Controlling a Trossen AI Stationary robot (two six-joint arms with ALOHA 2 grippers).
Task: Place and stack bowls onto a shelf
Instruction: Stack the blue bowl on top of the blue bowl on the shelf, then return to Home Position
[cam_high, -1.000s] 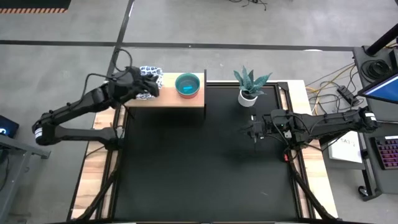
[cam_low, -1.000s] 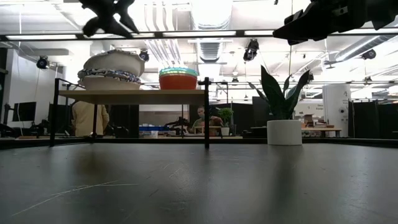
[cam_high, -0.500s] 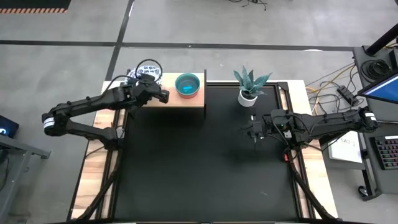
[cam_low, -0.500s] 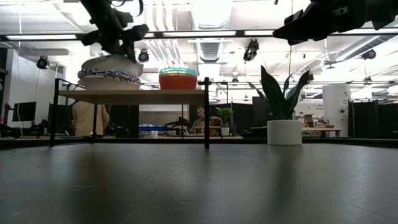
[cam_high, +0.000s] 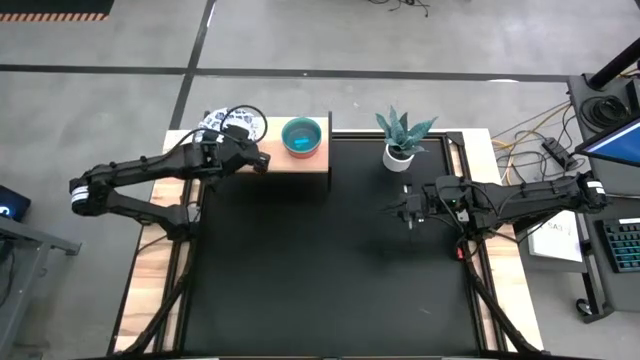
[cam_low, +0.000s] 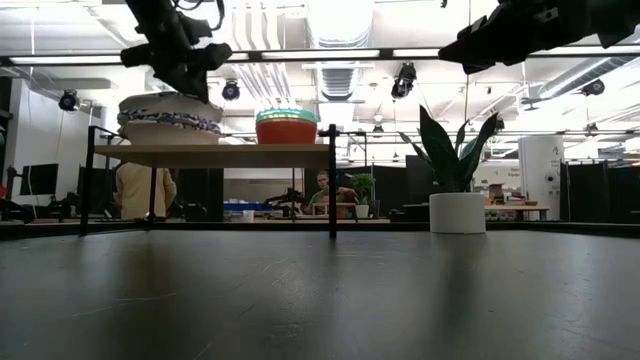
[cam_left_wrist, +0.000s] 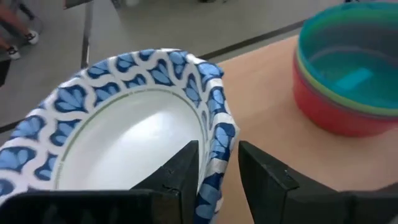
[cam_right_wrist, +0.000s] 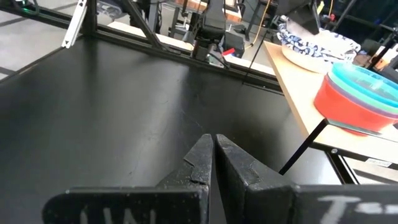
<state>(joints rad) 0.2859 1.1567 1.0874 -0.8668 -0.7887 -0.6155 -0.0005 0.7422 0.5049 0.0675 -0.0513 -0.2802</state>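
Blue-patterned white bowls (cam_high: 228, 124) sit stacked at the light-wood shelf's (cam_high: 290, 160) left end; left gripper (cam_left_wrist: 217, 163) straddles the top rim, jaws pinching loosely. Nested colour bowls (cam_high: 302, 137) alongside. Right gripper (cam_right_wrist: 214, 155) pressed together, mid-mat.

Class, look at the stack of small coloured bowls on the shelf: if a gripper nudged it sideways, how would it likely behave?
The stack of coloured bowls would probably slide rather than roll, as the red bottom bowl sits flat on the smooth wooden shelf. Nested closely, the bowls should move together. They look like light plastic, so a nudge may shift them easily.
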